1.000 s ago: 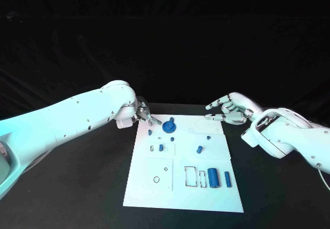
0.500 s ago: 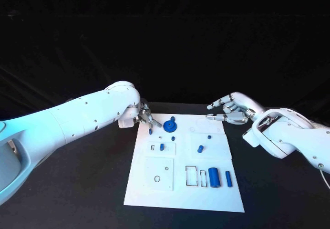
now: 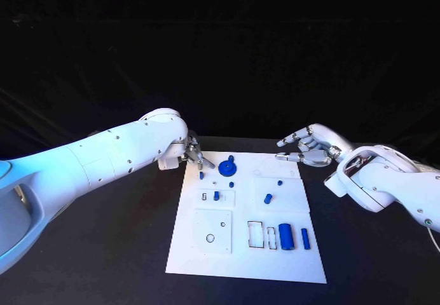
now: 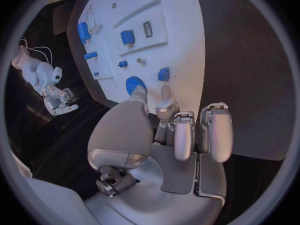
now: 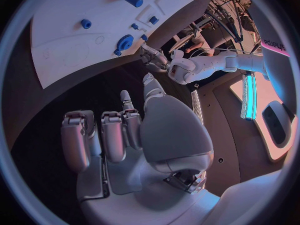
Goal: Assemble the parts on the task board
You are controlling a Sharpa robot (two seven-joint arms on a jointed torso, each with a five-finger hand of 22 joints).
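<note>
Fingers (image 3: pixel 196 157) of the left hand (image 3: pixel 191 152) look empty, curled by the task board (image 3: pixel 213 251); right hand (image 3: pixel 309 147) partly curled, empty.

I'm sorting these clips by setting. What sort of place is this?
Probably a robotics lab test bench: a black table against a dark backdrop, a white task board with small blue parts, and cabling and equipment in the right wrist view.

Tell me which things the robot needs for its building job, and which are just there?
For the job:
task board
blue gear
big blue cylinder
thin blue bar
small blue pieces, like the peg
left hand
right hand

Just there:
black table
black curtain behind
</note>
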